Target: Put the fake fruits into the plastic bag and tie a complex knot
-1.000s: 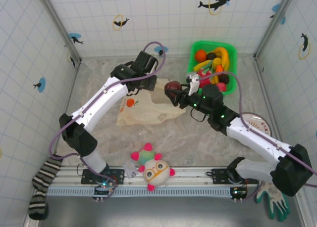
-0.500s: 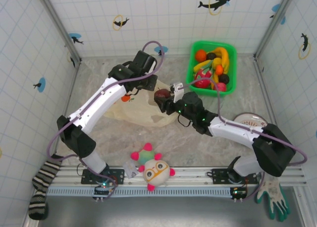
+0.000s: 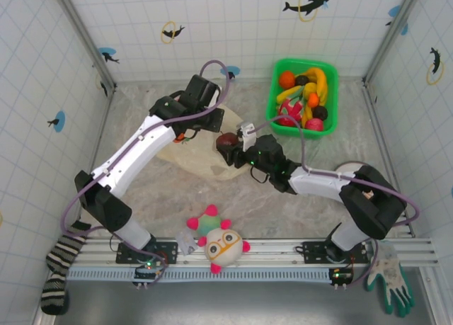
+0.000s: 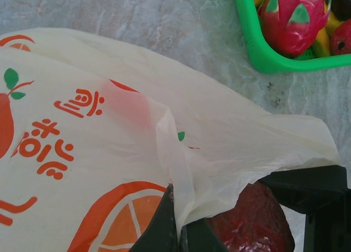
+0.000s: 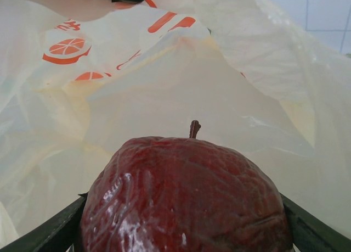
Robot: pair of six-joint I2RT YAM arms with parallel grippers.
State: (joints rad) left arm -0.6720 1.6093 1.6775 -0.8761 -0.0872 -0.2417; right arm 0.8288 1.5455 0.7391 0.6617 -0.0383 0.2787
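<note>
Right jaws carried dark red fruit (image 5: 186, 200) leftward — now at plastic bag (image 3: 192, 160) mouth.

white arms (image 3: 141, 144), black joints, purple cables (image 3: 212, 64)

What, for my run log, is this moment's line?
left pincer: shut on bag | right pincer: shut on red fruit, at bag mouth

green plastic basket (image 3: 304, 61) far right on marble tabletop (image 3: 177, 197); bespectacled plush ball (image 3: 221, 243) at near edge; striped sock (image 3: 60, 268) near-left corner, glove (image 3: 391, 281) near-right.
</note>
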